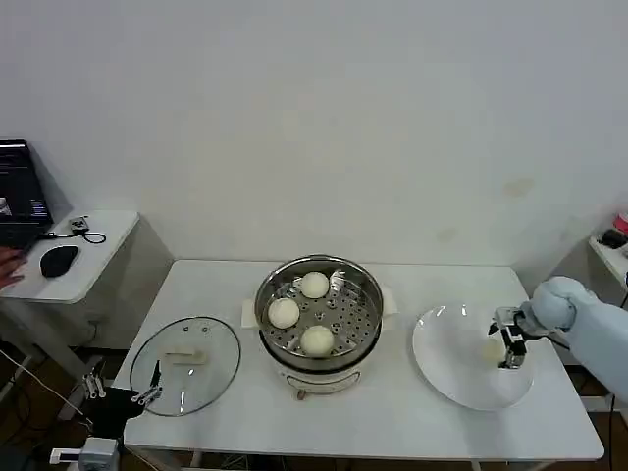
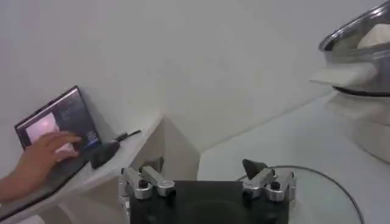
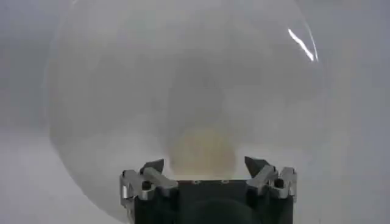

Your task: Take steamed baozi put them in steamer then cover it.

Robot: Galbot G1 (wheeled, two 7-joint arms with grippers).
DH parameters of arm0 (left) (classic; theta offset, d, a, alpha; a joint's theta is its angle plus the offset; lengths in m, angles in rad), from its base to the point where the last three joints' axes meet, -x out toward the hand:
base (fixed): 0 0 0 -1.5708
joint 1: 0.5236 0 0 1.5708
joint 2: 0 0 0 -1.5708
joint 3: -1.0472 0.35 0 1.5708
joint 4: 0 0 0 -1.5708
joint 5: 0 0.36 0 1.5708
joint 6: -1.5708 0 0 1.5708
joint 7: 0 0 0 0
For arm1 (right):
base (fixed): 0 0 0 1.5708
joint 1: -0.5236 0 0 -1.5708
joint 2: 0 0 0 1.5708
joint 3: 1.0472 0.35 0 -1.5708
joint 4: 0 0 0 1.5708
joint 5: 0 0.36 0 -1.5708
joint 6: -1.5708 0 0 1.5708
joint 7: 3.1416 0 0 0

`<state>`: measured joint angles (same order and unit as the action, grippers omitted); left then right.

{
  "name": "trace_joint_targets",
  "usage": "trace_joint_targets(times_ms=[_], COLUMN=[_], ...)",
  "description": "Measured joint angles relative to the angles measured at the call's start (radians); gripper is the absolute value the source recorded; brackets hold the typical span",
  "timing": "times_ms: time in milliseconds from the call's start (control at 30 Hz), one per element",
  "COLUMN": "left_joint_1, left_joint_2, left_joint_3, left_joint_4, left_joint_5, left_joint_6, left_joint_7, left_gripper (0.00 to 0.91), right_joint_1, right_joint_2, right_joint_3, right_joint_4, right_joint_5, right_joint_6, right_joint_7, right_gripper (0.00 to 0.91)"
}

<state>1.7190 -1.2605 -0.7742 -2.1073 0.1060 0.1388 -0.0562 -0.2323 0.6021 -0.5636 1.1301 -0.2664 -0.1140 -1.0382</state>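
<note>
Three steamed baozi (image 1: 314,285), (image 1: 283,313), (image 1: 317,340) sit on the perforated tray of the stainless-steel steamer (image 1: 365,324) at the centre of the white desk (image 1: 392,422), while the fourth bun (image 3: 203,152) lies on the white plate (image 1: 442,373) to the steamer's right, directly under the right claw (image 1: 510,343). By the look of it the loading is three-quarters done: one bun has yet to go in, and the glass lid (image 1: 184,365), flat on the desk to the steamer's left, has yet to go on. The right arm reaches in from the desk's right edge with its wrist bent downward over the far side of the plate; in the right wrist view its two fingers (image 3: 153,166) stand wide apart, one on each side of the bun and clear of it, gripping nothing. The left claw (image 2: 206,173) waits high off the desk's near left corner beside the lid, spread wide and empty.
</note>
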Motion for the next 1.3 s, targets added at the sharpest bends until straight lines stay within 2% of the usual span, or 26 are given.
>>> trace_joint_targets(times_ms=[100, 200, 467, 667, 1000, 1167, 1300], left_joint_1=[-0.001, -0.001, 0.006, 0.006, -0.01, -0.013, -0.018], left_joint_2=[-0.001, 0.001, 0.003, 0.006, 0.004, 0.004, -0.002], left_joint_3=[0.001, -0.001, -0.007, -0.011, 0.001, 0.002, 0.001], left_joint_4=[0.001, 0.001, -0.006, -0.008, -0.014, -0.018, -0.022], left_joint_5=[0.0, 0.0, -0.001, -0.002, -0.002, -0.002, -0.001], left_joint_6=[0.0, 0.0, 0.0, 0.0, 0.003, 0.003, 0.006], left_joint_7=[0.0, 0.0, 0.0, 0.0, 0.001, 0.001, 0.001], left_gripper=[0.907, 0.907, 0.907, 0.907, 0.907, 0.907, 0.907], right_joint_1=[-0.003, -0.004, 0.008, 0.088, 0.398, 0.568, 0.689], right_joint_2=[0.005, 0.009, 0.0, -0.048, -0.097, -0.063, 0.0], right_joint_3=[0.001, 0.005, -0.001, -0.063, -0.266, -0.387, -0.477], right_joint_4=[-0.006, -0.009, 0.003, 0.071, 0.252, 0.341, 0.385], right_joint_5=[-0.007, -0.01, 0.0, 0.042, 0.21, 0.314, 0.401], right_joint_6=[-0.005, -0.009, -0.024, -0.047, -0.121, -0.181, -0.24], right_joint_7=[-0.002, -0.006, -0.024, -0.053, -0.063, -0.043, -0.017], right_gripper=[0.675, 0.635, 0.635, 0.645, 0.655, 0.655, 0.665])
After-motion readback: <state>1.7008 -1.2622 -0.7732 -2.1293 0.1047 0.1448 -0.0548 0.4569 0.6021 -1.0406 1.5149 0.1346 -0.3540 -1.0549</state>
